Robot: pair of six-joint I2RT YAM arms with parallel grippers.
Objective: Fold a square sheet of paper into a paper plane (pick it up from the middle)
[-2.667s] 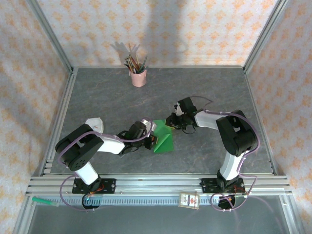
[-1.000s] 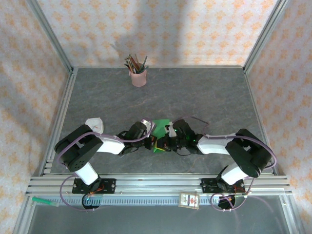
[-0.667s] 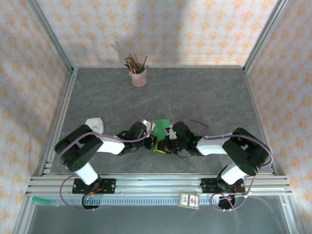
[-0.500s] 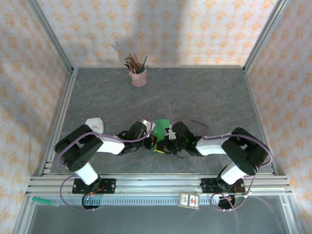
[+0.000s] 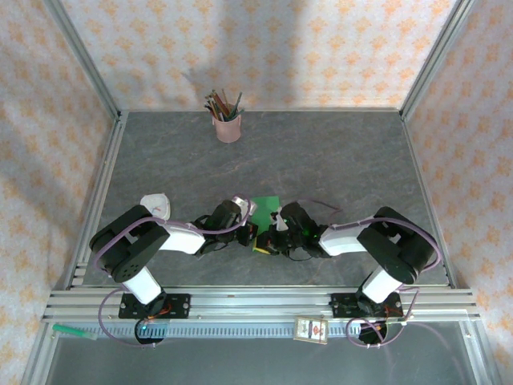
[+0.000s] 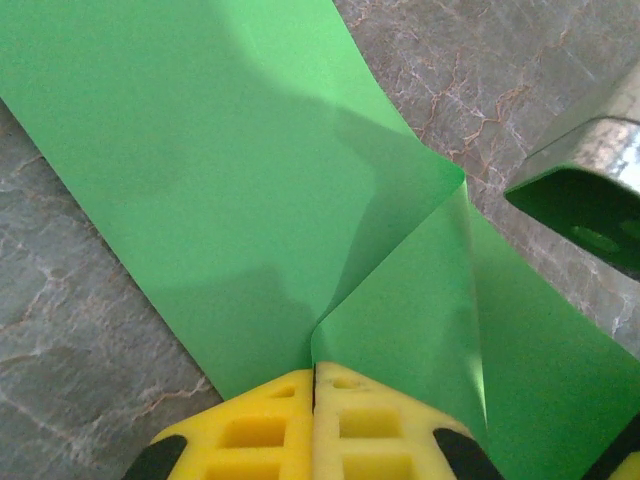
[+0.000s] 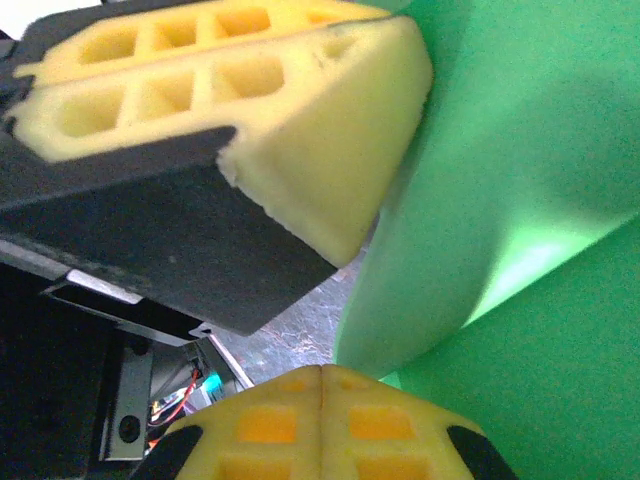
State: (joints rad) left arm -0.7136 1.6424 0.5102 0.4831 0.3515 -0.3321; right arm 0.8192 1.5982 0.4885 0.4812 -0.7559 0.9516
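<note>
The square sheet of paper (image 5: 264, 205) is bright green and partly folded, lying on the grey table (image 5: 337, 160) between my two grippers. In the left wrist view one flap of the paper (image 6: 220, 170) lifts off the flat part, and the flap's edge runs straight into the seam of my left gripper (image 6: 313, 372), which is shut on it. My left gripper (image 5: 252, 234) sits at the sheet's near left edge. My right gripper (image 5: 272, 241) is shut, its tip (image 7: 322, 370) beside the curled-up paper (image 7: 500, 200), with nothing in its seam. The left fingers (image 7: 330, 130) hang just above.
A pink cup of pencils (image 5: 228, 127) stands at the back of the table. A crumpled white object (image 5: 157, 204) lies behind the left arm. A small white card (image 5: 311, 330) and a green stick (image 5: 74, 330) rest on the front rail. Metal frame posts border the table.
The right arm has swung in from the right to the paper, then stopped there. The left gripper has stayed where it was.
</note>
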